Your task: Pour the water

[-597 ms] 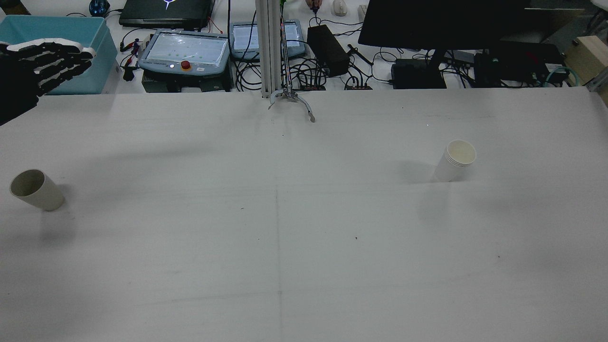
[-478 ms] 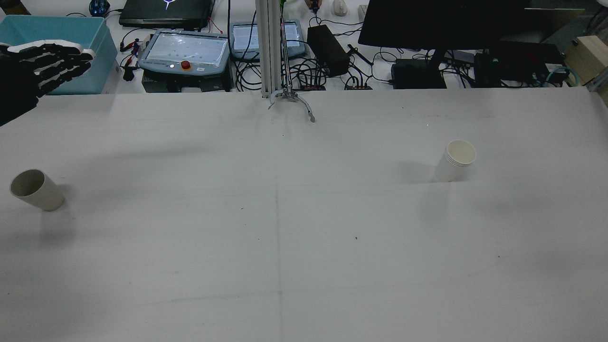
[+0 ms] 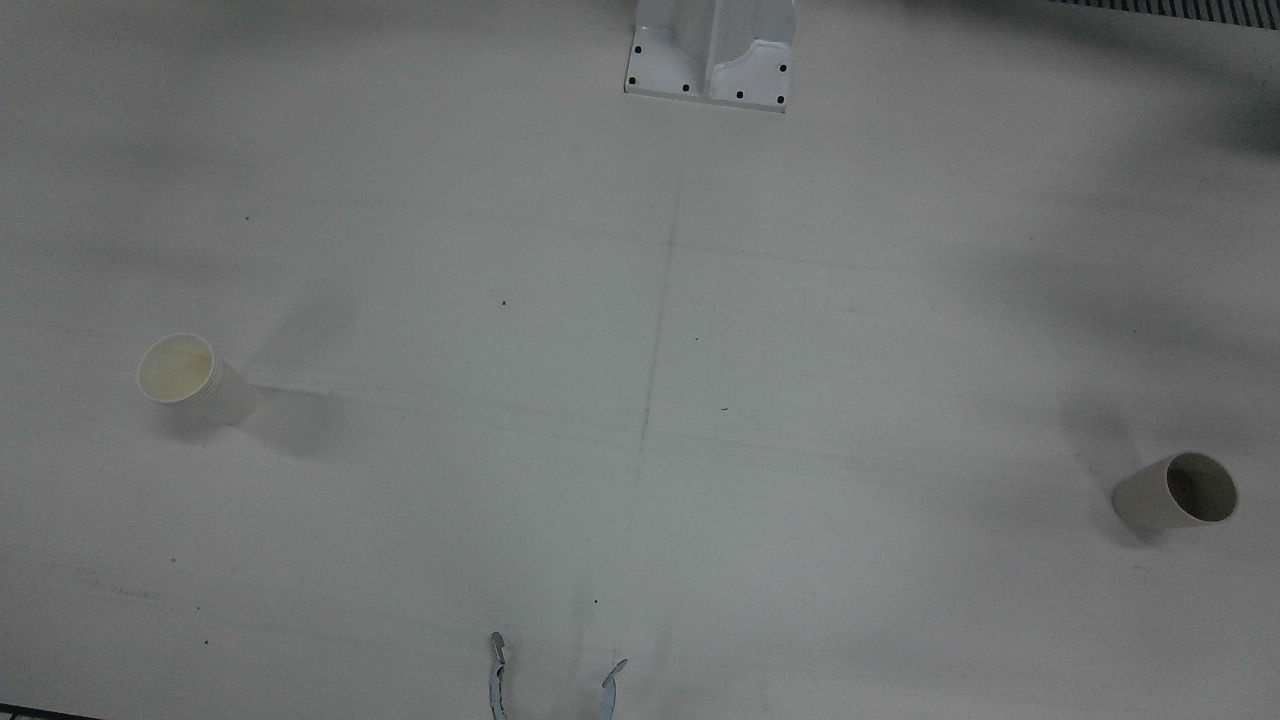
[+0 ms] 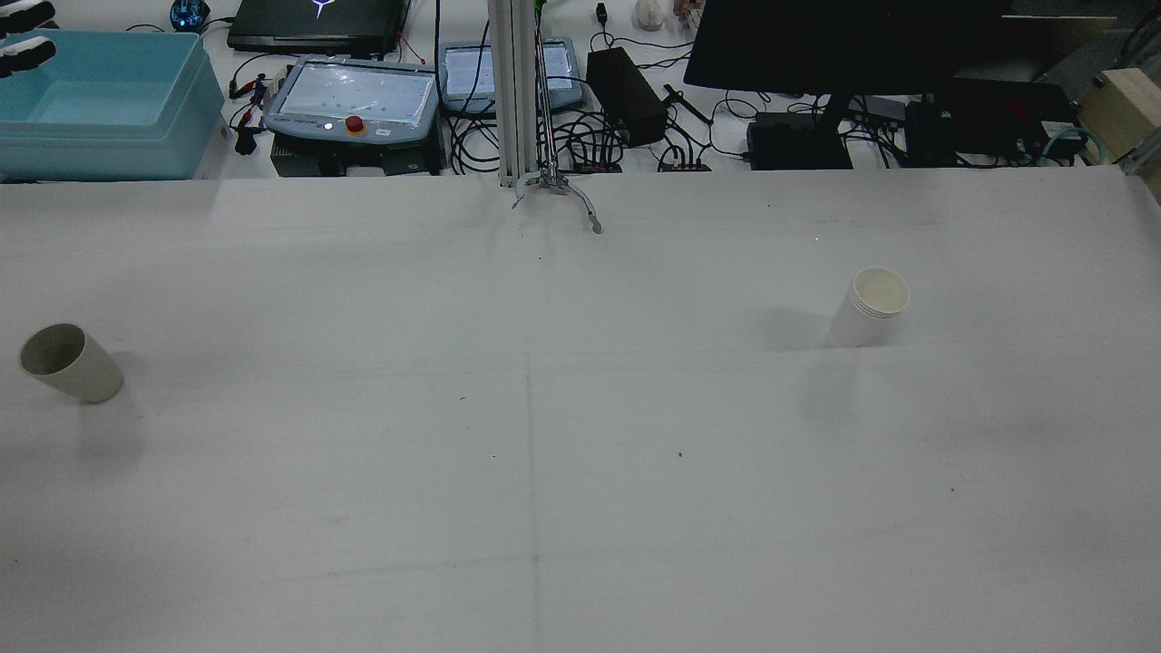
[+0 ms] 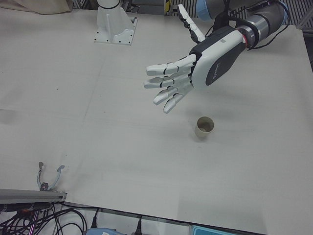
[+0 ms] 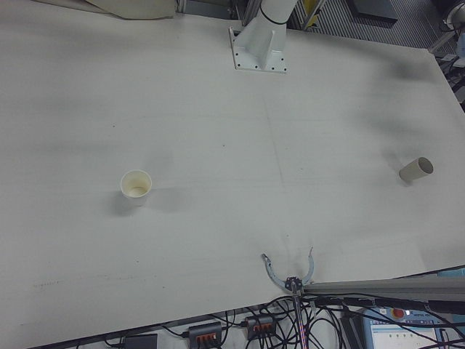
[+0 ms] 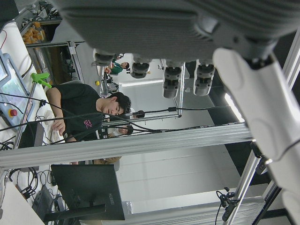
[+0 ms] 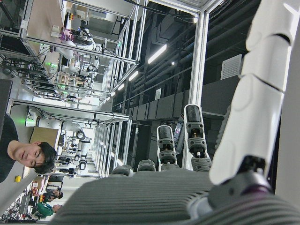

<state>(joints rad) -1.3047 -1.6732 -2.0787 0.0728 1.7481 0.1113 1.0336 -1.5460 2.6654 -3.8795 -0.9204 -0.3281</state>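
Standing upright on the table (image 4: pixel 580 453), a white paper cup (image 4: pixel 871 306) sits on the robot's right half, its inside pale and yellowish; whether it holds water cannot be told. A grey paper cup (image 4: pixel 68 363) stands well apart on the left half, its inside dark. The left hand (image 5: pixel 188 78) hovers above the grey cup, fingers spread wide, holding nothing. The right hand (image 8: pixel 197 187) shows only in its own camera, fingers extended and empty.

- I am pulling my left hand (image 5: pixel 195 68) away: in the rear view it is sliding out past the upper left corner, leaving only two white fingertips (image 4: pixel 25 50) showing at that edge.
- The blue bin (image 4: pixel 109 104) it was covering is now showing mostly clear and open, a fingertip still over its upper left corner.
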